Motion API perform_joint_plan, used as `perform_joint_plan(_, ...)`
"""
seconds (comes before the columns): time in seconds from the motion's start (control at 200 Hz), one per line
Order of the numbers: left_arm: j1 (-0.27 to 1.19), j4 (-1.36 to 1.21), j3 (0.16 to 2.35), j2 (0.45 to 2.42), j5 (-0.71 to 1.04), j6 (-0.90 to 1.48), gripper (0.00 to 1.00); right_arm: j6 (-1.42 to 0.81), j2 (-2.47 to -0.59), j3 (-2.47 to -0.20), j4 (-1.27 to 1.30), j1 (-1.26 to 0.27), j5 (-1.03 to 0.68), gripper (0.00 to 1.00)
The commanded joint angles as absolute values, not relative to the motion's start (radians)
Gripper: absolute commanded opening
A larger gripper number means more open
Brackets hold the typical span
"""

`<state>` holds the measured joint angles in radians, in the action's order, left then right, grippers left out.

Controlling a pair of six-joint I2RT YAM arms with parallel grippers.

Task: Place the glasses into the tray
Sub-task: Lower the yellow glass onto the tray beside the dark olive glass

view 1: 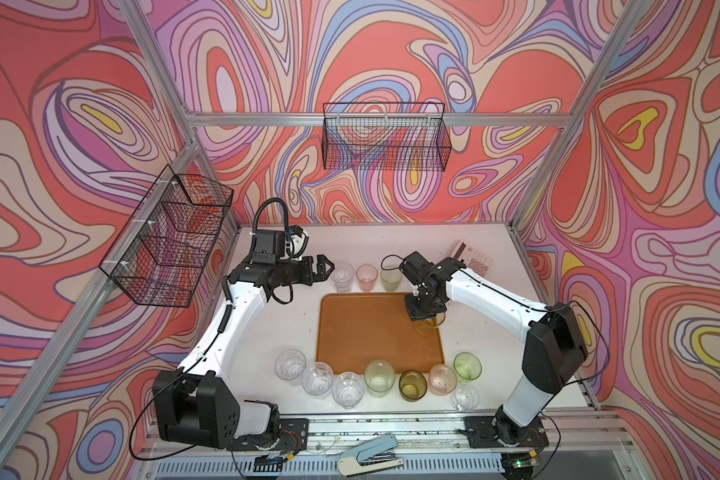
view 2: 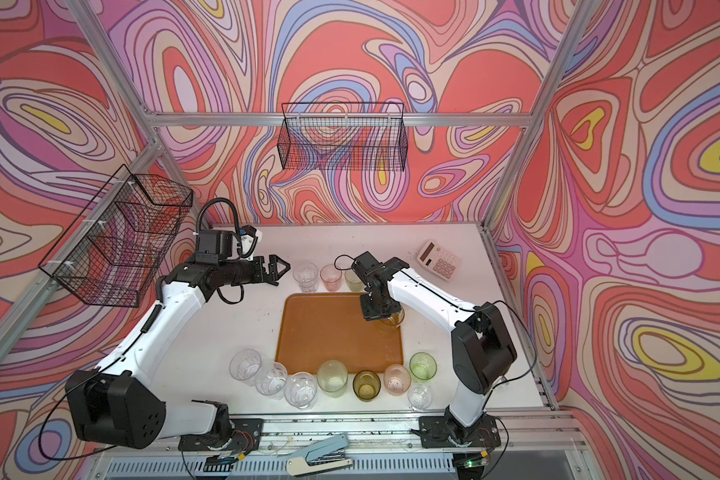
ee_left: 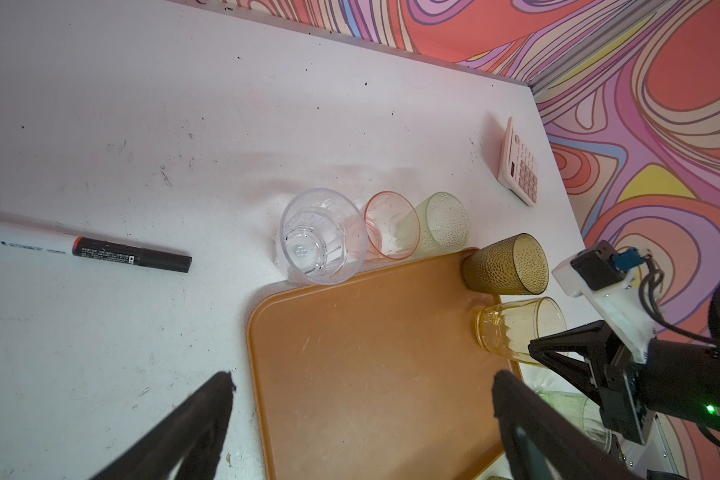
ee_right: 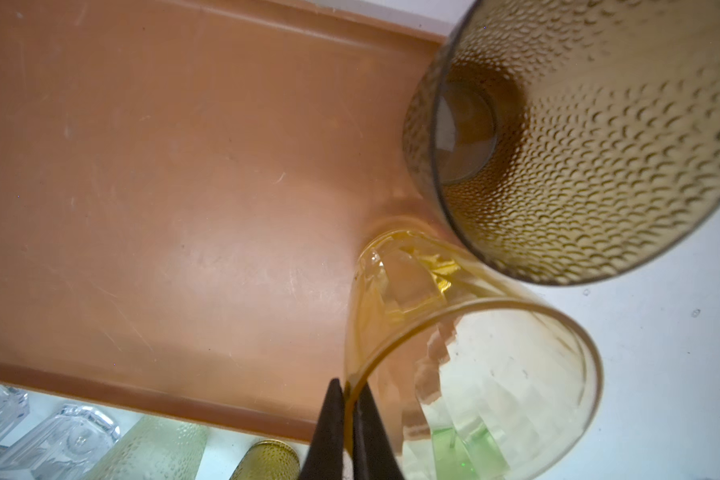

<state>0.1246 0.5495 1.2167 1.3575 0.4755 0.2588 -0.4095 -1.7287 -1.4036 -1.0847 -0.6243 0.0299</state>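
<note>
Here the right gripper (ee_right: 350, 387) has its fingers pressed together on the thin rim wall of the amber-yellow glass (ee_right: 495, 374), one finger inside the mouth and one outside. That glass stands upright, long axis vertical, mouth up and base down on the floor of the tray (view 1: 371, 332), just inside the right rim; whether it rests its full weight there cannot be told. Just beside it, in the tray's far right corner, the olive-brown dimpled glass (ee_left: 504, 264) also stands upright with its mouth up; the two look close enough to touch, though contact is not certain. The left gripper (ee_left: 362, 380) hangs above the counter (view 1: 275, 324) by the tray's far left corner, its fingers spread wide and holding nothing, pointing toward the clear glass (view 1: 342, 276). That glass heads a row along the tray's far edge with the pink glass (view 1: 366, 276) and the pale green glass (view 1: 390, 278), all upright on the counter. Along the tray's near edge more glasses stand mouth up on the counter, among them the bright green glass (view 1: 467, 365).
</note>
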Motion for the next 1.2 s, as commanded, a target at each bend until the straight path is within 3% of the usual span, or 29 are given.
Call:
perform_joint_plan(0.0,0.123,0.549,1.209,1.365,0.486,0.256,1.00,-0.416,-1.741,-1.427,-1.074,-0.633,0.049,0.00)
perform_joint_plan(0.265,0.123,0.549,1.209,1.363,0.485,0.255,1.00,-0.418,-1.749,-1.421,-1.080,-0.641,0.064,0.00)
perform_joint_plan(0.641,0.122,0.547,1.209,1.366,0.491,0.259,1.00,-0.426,-1.756,-1.412,-1.092,-0.653,0.075,0.09)
perform_joint_plan(1.192,0.122,0.541,1.208,1.365,0.496,0.262,1.00,-0.442,-1.714,-1.440,-1.144,-0.672,0.100,0.36)
